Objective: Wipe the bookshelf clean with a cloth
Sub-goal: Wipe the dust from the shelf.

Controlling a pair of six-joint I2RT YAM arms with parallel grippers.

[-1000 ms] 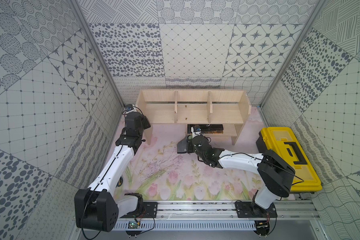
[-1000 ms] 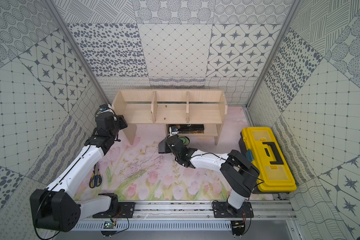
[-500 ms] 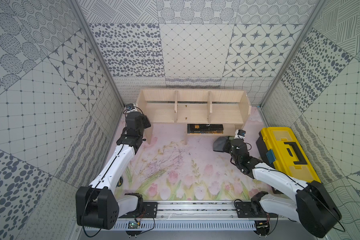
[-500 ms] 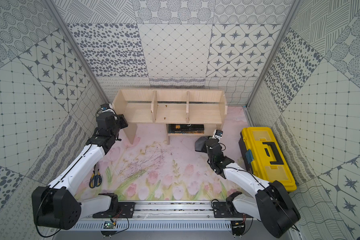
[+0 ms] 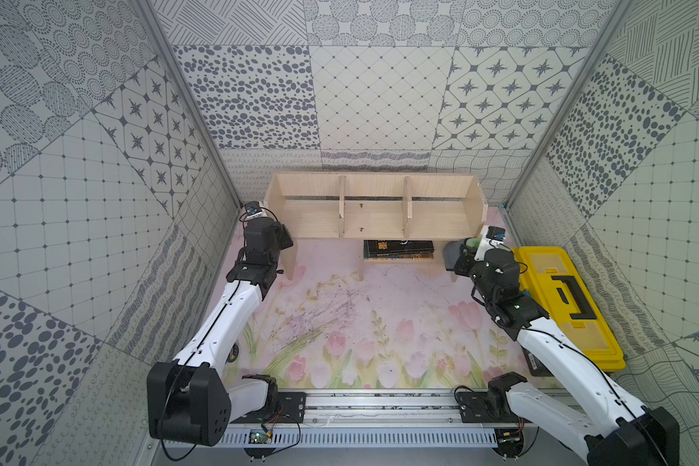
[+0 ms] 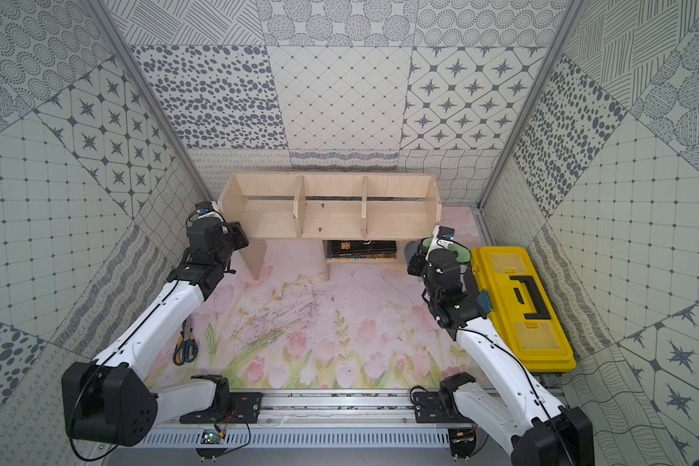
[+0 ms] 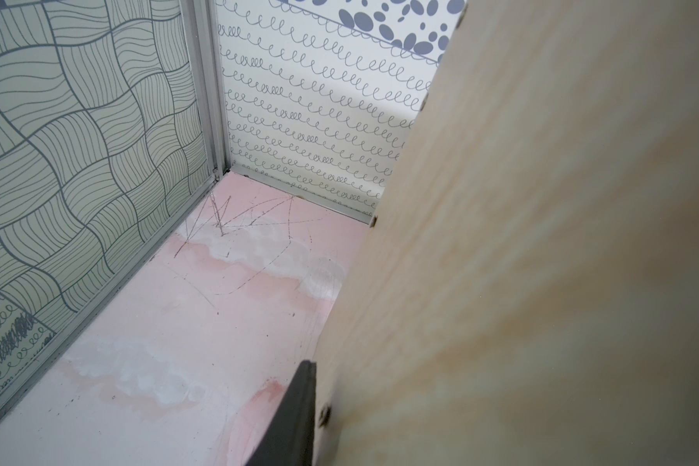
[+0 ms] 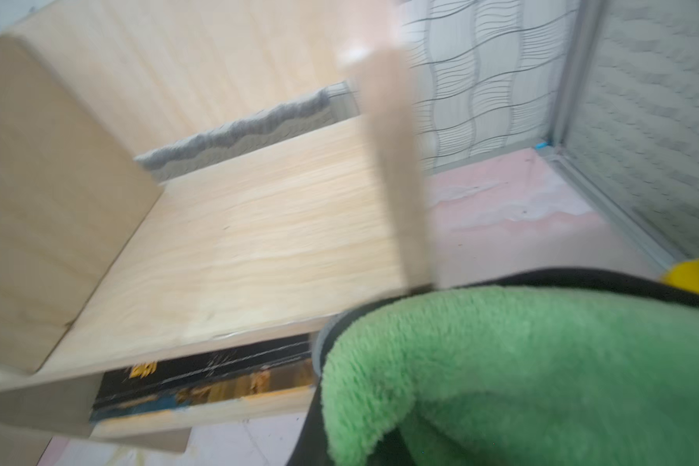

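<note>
Top views, items by size.
1. Bookshelf (image 5: 374,210): pale wood, three compartments, standing at the far edge of the floral mat (image 5: 360,322).
2. Toolbox (image 5: 561,302): yellow with a black handle, out in front of the bookshelf and beyond its right end.
3. Book (image 5: 398,249): black, lying flat on the bookshelf's lower shelf.
4. Left gripper (image 5: 286,241): clamped on the bookshelf's left side panel. One dark finger (image 7: 295,415) lies against the outer face; the other is hidden behind the wood.
5. Right gripper (image 5: 465,258): clenched on the cloth.
6. Cloth (image 5: 452,253): grey outside, green within, just in front of the bookshelf's right side panel, beside the lower shelf.
7. Scissors (image 6: 185,347): well in front of the bookshelf's left end.
</note>
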